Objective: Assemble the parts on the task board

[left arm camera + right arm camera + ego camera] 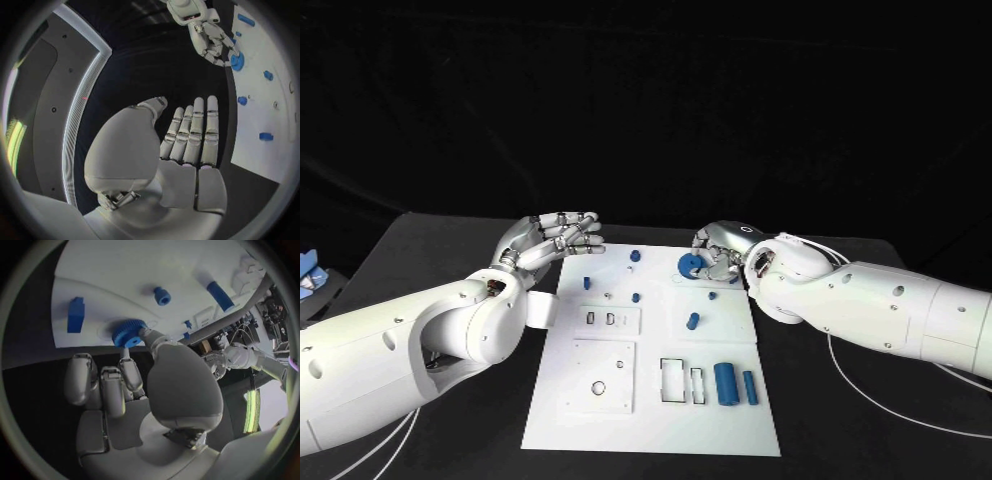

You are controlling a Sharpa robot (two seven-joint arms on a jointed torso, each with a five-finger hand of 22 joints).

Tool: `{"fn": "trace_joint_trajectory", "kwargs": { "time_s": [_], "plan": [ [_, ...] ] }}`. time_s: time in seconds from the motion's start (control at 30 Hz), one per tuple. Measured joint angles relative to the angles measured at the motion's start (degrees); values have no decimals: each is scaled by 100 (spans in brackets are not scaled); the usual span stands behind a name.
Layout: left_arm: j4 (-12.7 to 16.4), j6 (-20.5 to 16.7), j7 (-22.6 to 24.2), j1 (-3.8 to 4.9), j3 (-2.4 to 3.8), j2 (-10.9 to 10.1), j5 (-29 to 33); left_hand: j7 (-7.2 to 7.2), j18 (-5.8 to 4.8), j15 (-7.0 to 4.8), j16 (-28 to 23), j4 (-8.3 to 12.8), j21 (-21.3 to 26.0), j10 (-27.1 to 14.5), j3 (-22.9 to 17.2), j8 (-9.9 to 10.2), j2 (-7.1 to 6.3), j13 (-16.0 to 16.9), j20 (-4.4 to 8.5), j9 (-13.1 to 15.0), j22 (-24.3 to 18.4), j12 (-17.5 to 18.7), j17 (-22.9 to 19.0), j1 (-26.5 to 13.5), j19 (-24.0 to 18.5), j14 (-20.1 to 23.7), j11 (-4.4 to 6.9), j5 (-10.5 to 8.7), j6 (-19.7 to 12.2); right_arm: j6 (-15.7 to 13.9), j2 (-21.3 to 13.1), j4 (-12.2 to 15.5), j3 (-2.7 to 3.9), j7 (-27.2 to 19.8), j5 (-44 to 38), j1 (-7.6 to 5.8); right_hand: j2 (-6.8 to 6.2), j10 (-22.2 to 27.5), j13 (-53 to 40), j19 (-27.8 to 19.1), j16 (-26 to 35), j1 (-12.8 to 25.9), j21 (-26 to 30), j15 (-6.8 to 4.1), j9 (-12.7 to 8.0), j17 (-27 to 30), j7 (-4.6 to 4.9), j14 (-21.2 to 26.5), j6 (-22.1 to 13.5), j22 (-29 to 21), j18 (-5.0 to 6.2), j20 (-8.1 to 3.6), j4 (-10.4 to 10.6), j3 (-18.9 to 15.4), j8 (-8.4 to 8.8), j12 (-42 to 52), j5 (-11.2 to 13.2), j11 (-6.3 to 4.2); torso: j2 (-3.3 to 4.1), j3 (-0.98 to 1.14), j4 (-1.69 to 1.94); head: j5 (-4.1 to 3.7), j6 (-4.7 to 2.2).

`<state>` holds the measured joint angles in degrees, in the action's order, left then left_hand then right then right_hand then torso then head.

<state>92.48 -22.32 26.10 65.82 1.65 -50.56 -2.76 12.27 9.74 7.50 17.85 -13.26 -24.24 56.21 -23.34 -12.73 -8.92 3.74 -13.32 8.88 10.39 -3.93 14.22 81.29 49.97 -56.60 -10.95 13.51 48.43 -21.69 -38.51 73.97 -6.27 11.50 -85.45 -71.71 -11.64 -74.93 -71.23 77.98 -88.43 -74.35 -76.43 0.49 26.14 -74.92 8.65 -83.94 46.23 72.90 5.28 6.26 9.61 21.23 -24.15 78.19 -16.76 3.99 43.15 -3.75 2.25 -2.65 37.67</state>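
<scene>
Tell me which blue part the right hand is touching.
The gear, the round toothed piece at the board's far edge. The right hand's fingers grip it; the other blue parts, pegs and cylinders, lie untouched.

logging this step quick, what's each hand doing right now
Left hand: open, fingers straight, holding nothing, beside the task board.
Right hand: fingers on the blue gear, gripping it.
</scene>
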Motion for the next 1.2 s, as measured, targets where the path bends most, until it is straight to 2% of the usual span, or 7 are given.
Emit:
{"fn": "trace_joint_trajectory", "kwargs": {
  "time_s": [0.23,0.3,0.63,0.9,1.2],
  "plan": [
    [-14,7,-16,0,0,4,4,0,0,0,0,15,0,0,-15,0,0,0,0,0,0,0,-1,0,0,0,0,0,0,-241,-13,298,0,114,-205,-4,-29,-48,-45,46,0,32,-44,0,-10,0,-16,0,56,81,1,-4,73,74,3,22,-169,-15,-1,-2,1,27,-18],
    [-18,9,-19,0,0,5,5,2,0,0,0,15,0,-1,-15,0,0,0,0,-5,0,0,0,0,0,0,-2,0,-2,-303,13,356,1,146,-260,-11,-29,-48,-52,63,0,32,-67,-21,-13,0,-16,-21,56,99,-63,-21,76,76,3,22,-169,-14,-1,-3,-1,29,-24],
    [-29,15,-29,0,0,33,7,20,0,0,0,15,0,-21,-15,0,0,0,0,-4,-1,0,6,0,0,0,-21,0,-20,-532,371,538,4,253,-536,-23,-6,-86,-78,102,-22,55,-89,-20,-15,1,-16,-21,56,142,-88,-21,75,78,13,44,-190,-18,3,-3,13,43,-39],
    [-37,19,-33,-1,0,54,9,20,0,0,0,15,0,-20,-15,0,0,0,0,-4,-1,0,6,0,0,0,-21,0,-20,-611,758,306,-13,287,-693,-16,-6,-85,-90,102,-22,55,-117,-20,-15,1,-16,-21,55,163,-88,-21,75,110,14,44,-189,-17,6,-9,10,60,-33],
    [-44,24,-33,-1,0,80,10,20,0,0,0,15,0,-20,-15,0,0,0,0,-3,-1,-1,11,0,0,0,-21,0,-19,-632,1119,-60,-41,294,-795,91,-7,-85,-90,101,-22,54,-129,-20,-21,1,-16,-20,55,167,-88,-21,75,109,28,44,-188,-17,10,-5,13,83,-25]
  ]
}}
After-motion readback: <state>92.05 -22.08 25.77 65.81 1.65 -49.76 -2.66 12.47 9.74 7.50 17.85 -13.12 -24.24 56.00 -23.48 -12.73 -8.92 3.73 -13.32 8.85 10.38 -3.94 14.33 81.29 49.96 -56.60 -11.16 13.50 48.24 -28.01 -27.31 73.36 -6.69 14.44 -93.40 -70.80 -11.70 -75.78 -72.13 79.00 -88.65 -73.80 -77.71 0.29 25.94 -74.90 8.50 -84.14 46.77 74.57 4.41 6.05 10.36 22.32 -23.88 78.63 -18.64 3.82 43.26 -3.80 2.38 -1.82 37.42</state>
